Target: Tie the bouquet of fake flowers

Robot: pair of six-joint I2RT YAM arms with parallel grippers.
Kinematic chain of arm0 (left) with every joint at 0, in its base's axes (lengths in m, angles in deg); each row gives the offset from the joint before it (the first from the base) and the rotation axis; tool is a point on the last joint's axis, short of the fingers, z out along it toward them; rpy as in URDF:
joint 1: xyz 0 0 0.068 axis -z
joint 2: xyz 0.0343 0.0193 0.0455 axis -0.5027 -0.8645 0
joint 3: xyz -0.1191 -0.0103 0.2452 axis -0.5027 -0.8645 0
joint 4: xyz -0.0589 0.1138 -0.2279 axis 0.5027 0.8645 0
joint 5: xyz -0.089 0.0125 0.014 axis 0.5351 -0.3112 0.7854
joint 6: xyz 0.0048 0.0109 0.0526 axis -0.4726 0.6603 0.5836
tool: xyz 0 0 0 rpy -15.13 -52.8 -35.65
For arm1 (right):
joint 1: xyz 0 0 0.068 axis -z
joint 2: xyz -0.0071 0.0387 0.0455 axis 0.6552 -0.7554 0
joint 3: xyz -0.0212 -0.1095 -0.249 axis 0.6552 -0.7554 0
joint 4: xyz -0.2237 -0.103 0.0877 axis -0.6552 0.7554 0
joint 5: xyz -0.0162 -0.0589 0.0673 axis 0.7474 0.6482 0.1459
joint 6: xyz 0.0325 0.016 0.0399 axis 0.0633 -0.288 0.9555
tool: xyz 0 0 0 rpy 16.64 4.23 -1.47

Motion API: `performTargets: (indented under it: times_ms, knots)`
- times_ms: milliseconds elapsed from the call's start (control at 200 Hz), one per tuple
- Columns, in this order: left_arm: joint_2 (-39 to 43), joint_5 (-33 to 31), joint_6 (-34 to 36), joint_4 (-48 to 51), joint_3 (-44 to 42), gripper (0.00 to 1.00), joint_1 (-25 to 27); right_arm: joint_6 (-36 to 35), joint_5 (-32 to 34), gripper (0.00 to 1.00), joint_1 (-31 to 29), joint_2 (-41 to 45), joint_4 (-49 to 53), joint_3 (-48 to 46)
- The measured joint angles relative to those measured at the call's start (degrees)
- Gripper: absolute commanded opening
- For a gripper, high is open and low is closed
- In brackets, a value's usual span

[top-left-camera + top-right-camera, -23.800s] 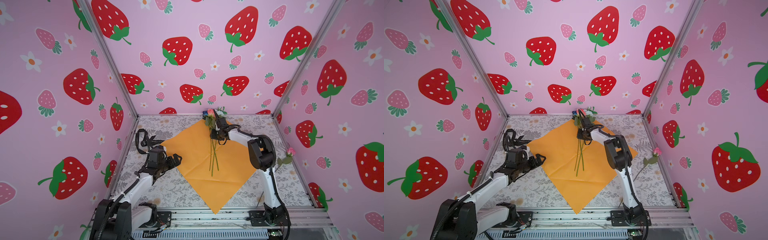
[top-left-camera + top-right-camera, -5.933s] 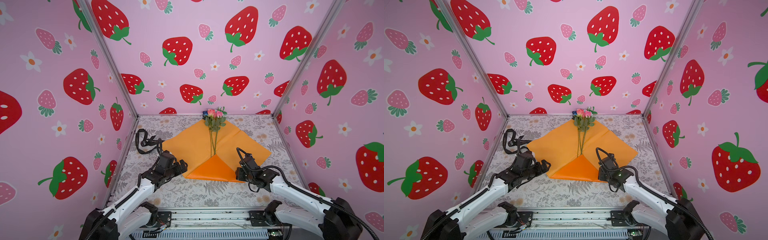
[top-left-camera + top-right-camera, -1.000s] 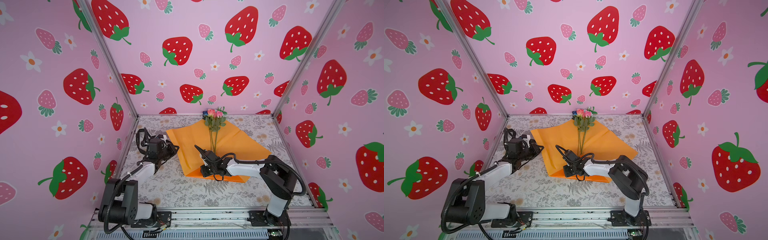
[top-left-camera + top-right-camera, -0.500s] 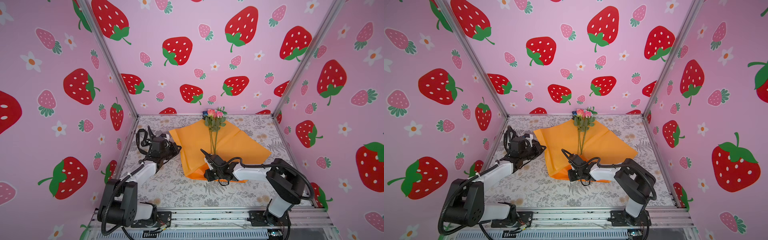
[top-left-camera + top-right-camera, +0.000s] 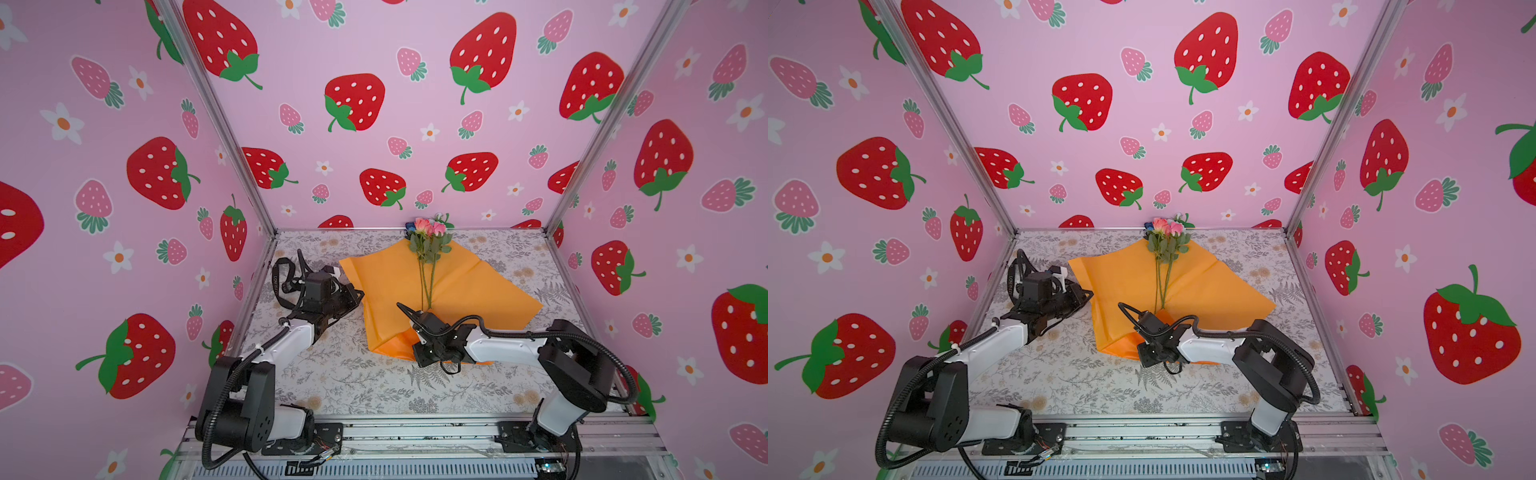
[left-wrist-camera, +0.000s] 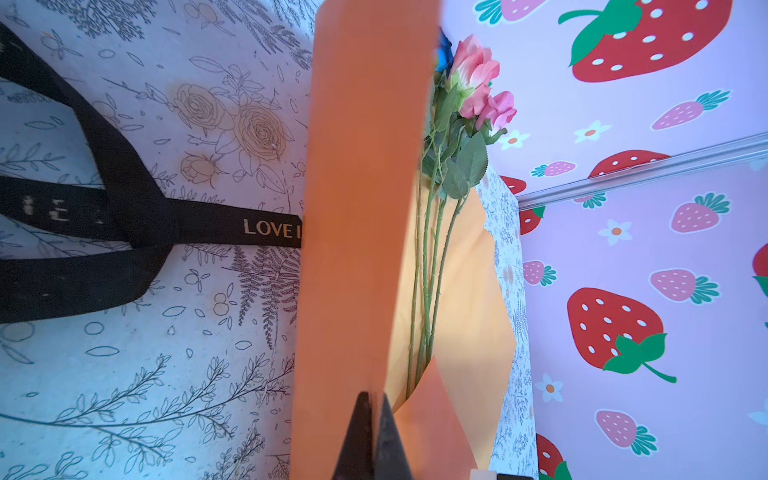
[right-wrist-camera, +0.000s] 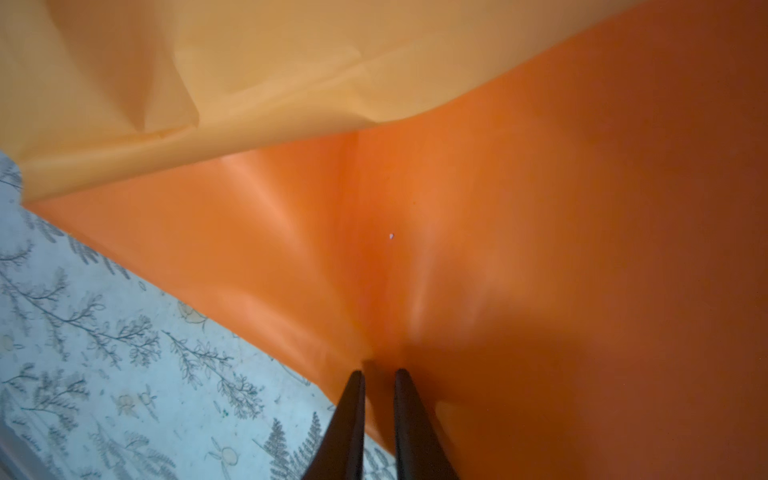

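The bouquet of fake flowers (image 5: 428, 245) (image 5: 1167, 245) (image 6: 457, 124) lies on the orange paper (image 5: 478, 286) (image 5: 1208, 286), with the pink blooms toward the back wall. Its thin green stems run forward under the paper's folded-up near flap. My left gripper (image 5: 358, 295) (image 5: 1090, 296) (image 6: 374, 399) is shut on the paper's left edge (image 6: 361, 208), which stands lifted off the table. My right gripper (image 5: 402, 308) (image 5: 1124, 308) (image 7: 379, 374) rests slightly open on the paper's near fold (image 7: 498, 208), a crease running between its narrow jaws.
A long black ribbon (image 5: 278, 282) (image 5: 1013, 282) (image 6: 124, 208) with pale lettering lies looped on the floral table cover (image 5: 353, 382) behind my left wrist. Strawberry-printed walls enclose the table on three sides. A metal rail (image 5: 415, 432) runs along the front edge.
My left gripper has drawn the paper's left edge up and to the right, so that side now stands raised. My right gripper has moved from beside the flowers to the near fold.
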Motion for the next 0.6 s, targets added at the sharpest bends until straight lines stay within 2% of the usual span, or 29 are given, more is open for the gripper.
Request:
performTargets:
  times_ms: [335,485,600]
  knots:
    - [2.4,0.0,-0.7,0.9,1.0,0.00,1.9,-4.2,7.8,0.29,-2.3,-3.2,-2.2,2.5]
    - [2.4,0.0,-1.4,0.9,1.2,0.00,3.2,-5.8,11.5,0.29,-2.7,-5.0,-3.1,3.8]
    - [2.4,0.0,-1.8,0.9,1.2,0.00,3.8,-6.4,14.0,0.26,-2.7,-6.1,-3.2,5.1]
